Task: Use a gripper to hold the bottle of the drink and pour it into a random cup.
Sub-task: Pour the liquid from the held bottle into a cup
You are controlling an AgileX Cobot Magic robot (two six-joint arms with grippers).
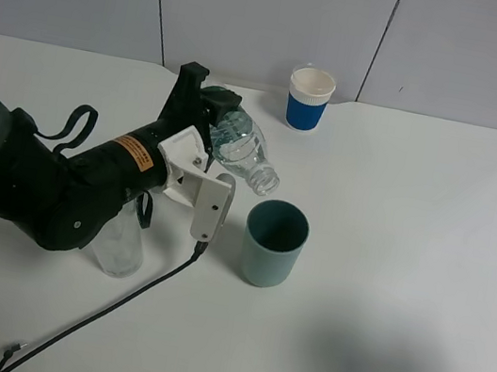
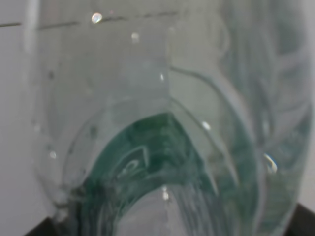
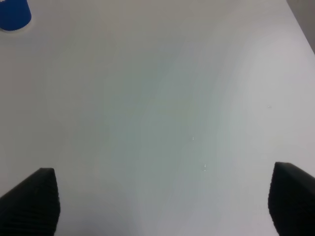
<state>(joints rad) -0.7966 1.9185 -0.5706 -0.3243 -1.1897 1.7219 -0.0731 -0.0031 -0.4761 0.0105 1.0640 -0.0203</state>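
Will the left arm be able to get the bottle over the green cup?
Probably yes. The left tool holds the bottle tilted, its mouth close above the green cup, with nothing between them.

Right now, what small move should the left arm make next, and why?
Probably carry the bottle slightly toward the teal cup, then tilt further: the left gripper holds it tilted, but its mouth seems just short of the cup's rim.
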